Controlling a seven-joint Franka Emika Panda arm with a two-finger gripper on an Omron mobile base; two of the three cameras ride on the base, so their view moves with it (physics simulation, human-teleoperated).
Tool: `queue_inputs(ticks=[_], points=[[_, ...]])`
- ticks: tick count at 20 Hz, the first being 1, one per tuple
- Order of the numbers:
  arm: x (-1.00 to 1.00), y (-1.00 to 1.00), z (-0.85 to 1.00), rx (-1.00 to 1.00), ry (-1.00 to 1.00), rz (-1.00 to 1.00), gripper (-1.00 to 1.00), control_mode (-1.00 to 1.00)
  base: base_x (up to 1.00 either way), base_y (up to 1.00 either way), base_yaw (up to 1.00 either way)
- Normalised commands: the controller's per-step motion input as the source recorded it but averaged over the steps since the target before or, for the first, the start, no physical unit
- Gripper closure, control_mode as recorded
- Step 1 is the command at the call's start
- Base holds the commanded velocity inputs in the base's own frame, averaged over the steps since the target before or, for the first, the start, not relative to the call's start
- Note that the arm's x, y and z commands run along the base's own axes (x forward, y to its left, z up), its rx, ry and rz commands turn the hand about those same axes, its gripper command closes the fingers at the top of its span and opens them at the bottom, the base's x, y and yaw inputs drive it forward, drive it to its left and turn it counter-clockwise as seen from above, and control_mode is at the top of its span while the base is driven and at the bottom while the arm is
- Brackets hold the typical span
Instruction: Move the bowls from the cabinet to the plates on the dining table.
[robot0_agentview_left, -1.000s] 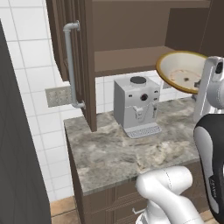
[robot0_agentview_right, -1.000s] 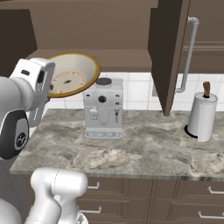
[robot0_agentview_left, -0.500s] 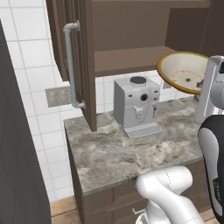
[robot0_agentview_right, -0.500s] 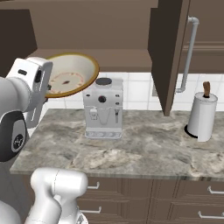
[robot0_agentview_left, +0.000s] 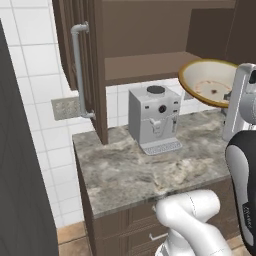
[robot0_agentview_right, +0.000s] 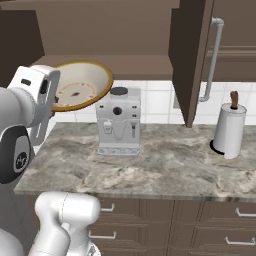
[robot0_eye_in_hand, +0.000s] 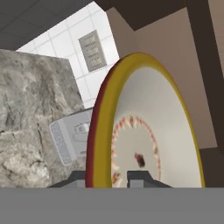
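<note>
I held the tan bowl (robot0_agentview_right: 80, 89) by its rim in my pincer (robot0_eye_in_hand: 119, 177), tilted, opening facing up and toward the base cameras, above the worktop (robot0_agentview_right: 165, 162), unmoved since before.

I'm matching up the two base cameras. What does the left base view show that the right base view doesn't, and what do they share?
Left base view alone: a grey wall outlet plate beside the cabinet door handle. Right base view alone: a paper towel roll standing on the counter. Both: the tan bowl held tilted above the counter, the white coffee machine and the open cabinet.
</note>
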Motion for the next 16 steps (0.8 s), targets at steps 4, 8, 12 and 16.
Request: queue_inputs(ticks=[4,8,12,16], points=[[0.0,0.0,0.0,0.0,0.0,0.0,1.0,1.0,-0.73,-0.1,-0.04],[0.0,0.0,0.0,0.0,0.0,0.0,1.0,1.0,-0.83,-0.24,-0.08],[0.0,0.0,0.0,0.0,0.0,0.0,1.0,1.0,-0.48,-0.42,-0.19],[0.0,0.0,0.0,0.0,0.0,0.0,1.0,1.0,-0.05,-0.35,-0.33]])
